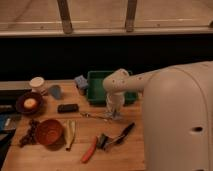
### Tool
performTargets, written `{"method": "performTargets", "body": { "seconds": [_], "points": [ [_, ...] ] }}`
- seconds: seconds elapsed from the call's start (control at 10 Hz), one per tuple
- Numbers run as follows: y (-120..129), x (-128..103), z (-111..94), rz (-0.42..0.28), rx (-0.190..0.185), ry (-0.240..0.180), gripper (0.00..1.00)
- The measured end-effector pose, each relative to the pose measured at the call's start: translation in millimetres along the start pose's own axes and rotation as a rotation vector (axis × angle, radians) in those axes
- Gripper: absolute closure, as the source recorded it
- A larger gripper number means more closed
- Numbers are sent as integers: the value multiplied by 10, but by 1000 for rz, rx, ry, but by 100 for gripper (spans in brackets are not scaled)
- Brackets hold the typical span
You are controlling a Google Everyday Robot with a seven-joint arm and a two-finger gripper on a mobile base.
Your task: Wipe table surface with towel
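A small blue-grey crumpled cloth (81, 82), which may be the towel, lies at the back of the wooden table (85, 160), just left of a green tray (96, 89). My white arm reaches in from the right. My gripper (114, 113) points down at the table in front of the tray, to the right of the cloth and apart from it. It hangs over the right end of a metal utensil (93, 116). I see nothing held in it.
On the table are a white container (37, 84), a blue cup (55, 91), a dark bowl with an orange item (29, 103), a black block (67, 108), a brown bowl (49, 131), a banana (70, 134), grapes (30, 132), a carrot and a black tool (119, 135).
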Motion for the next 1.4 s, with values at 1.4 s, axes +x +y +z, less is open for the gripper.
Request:
{"method": "performTargets", "body": {
  "seconds": [1.4],
  "points": [
    [-670,-179,88,94,63,22,100]
  ]
}}
